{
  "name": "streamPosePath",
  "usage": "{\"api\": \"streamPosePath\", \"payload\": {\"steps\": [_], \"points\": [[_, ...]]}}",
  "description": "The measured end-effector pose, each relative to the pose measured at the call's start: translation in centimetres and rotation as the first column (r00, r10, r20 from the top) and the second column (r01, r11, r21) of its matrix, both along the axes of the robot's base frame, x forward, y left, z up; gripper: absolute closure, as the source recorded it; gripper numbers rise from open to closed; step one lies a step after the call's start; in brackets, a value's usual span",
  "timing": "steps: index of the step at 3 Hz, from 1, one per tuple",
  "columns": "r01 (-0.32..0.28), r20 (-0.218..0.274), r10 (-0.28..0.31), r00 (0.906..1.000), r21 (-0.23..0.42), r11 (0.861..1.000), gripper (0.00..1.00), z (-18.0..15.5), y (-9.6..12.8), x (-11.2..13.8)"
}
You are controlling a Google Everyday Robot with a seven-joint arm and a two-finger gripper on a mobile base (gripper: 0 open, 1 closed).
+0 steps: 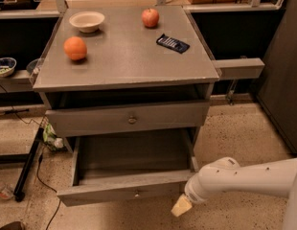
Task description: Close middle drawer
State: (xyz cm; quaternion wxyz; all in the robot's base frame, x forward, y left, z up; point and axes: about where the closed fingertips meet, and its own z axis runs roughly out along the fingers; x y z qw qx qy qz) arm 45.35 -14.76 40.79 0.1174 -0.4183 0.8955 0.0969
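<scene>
The middle drawer (124,191) is pulled far out of the grey cabinet (124,75). It is wide and shallow, with a slim front, a small round knob (136,193) at centre, and nothing showing inside. My gripper (181,206) is a pale tip on the white arm (244,178). It sits low, just in front of and below the right end of that drawer's front. The taller-fronted drawer (129,119) above it stands slightly out.
On the cabinet top are an orange (75,48), a white bowl (87,21), an apple (150,17) and a dark snack packet (172,43). A black stand leg (26,169) and cable lie on the floor to the left. A dark panel (282,80) stands to the right.
</scene>
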Motion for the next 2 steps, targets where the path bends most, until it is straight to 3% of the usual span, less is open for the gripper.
{"api": "streamPosePath", "payload": {"steps": [2], "points": [[0.000,0.000,0.000,1.0000,0.000,1.000,0.67,0.00,0.00,0.00]]}}
